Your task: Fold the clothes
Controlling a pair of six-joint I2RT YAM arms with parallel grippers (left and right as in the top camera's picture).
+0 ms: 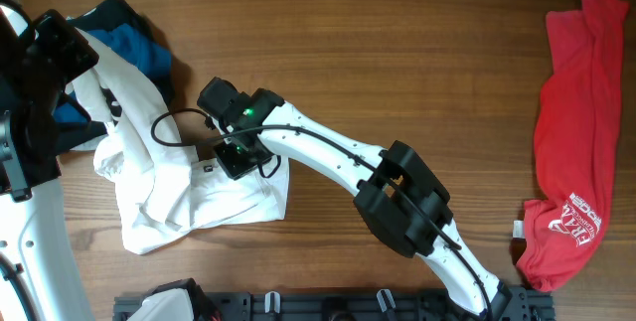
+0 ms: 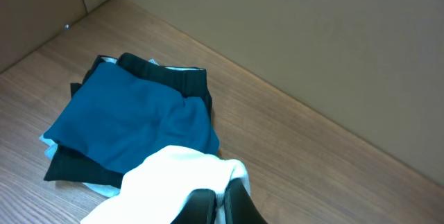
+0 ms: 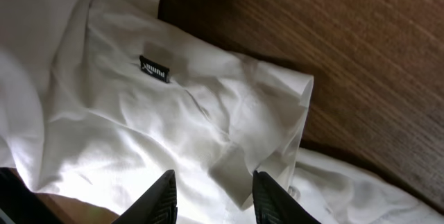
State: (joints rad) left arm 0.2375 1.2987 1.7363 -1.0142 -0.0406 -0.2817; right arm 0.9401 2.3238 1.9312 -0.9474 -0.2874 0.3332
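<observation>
Wood-grain table [image 1: 397, 53], warm brown, plain tan wall [image 2: 312, 30] behind it. Biggest thing is the white shirt [image 1: 234, 197], soft crumpled cotton around 8 o'clock, stretched along the 10-to-4 line, its 10 o'clock end pinched in the clenched left gripper [image 2: 220, 207]. Rumpled red shirt [image 1: 571, 132] at 3, running 12 to 6. Folded blue-and-black stack [image 2: 132, 116] at 10. The right gripper [image 3: 213, 179] hovers over white cloth, fingers apart, holding nothing, near a tiny black tag [image 3: 155, 69].
</observation>
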